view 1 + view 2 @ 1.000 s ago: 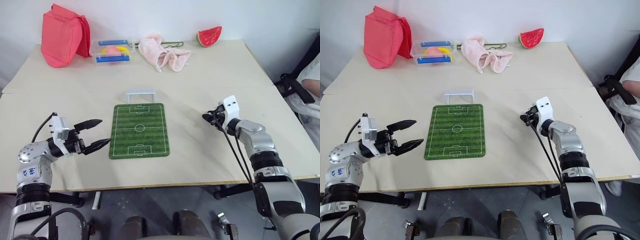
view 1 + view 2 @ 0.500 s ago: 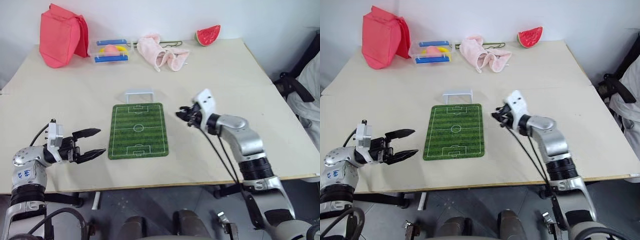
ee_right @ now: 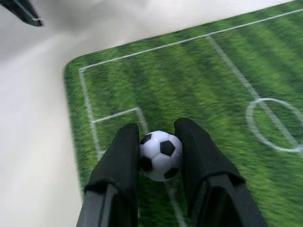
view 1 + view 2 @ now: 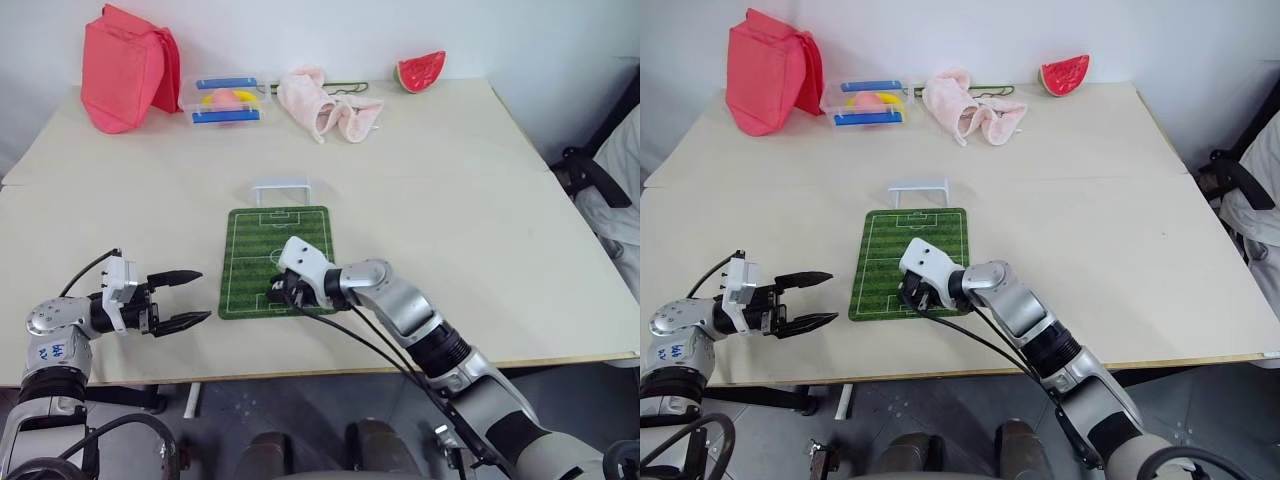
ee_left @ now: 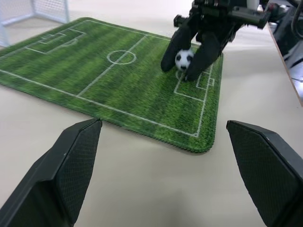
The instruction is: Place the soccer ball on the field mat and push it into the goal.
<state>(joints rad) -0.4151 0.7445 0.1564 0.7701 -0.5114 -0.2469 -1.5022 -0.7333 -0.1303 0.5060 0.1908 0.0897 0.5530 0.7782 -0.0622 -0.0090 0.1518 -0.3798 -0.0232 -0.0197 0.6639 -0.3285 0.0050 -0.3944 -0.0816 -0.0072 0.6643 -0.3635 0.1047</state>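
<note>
The green striped field mat (image 4: 278, 250) lies in the middle of the table, and the small white goal (image 4: 280, 187) stands just beyond its far end. My right gripper (image 4: 274, 296) reaches in from the right over the mat's near penalty box. It is shut on the soccer ball (image 3: 160, 155), a tiny white ball with black patches pinched between its two black fingers. The ball (image 5: 183, 59) hangs close over the grass; whether it touches the mat I cannot tell. My left gripper (image 4: 203, 295) hovers open and level over bare table just left of the mat's near corner, holding nothing.
Along the table's far edge sit a red bag (image 4: 125, 68), a clear box with blue clips (image 4: 226, 102), a pink cloth (image 4: 322, 105) and a watermelon slice (image 4: 420, 70). A person in white (image 4: 622, 175) sits beyond the right edge.
My right arm has swept left across the table from its right side to the mat's near end, carrying the ball. The left gripper has sunk slightly and stays open.
</note>
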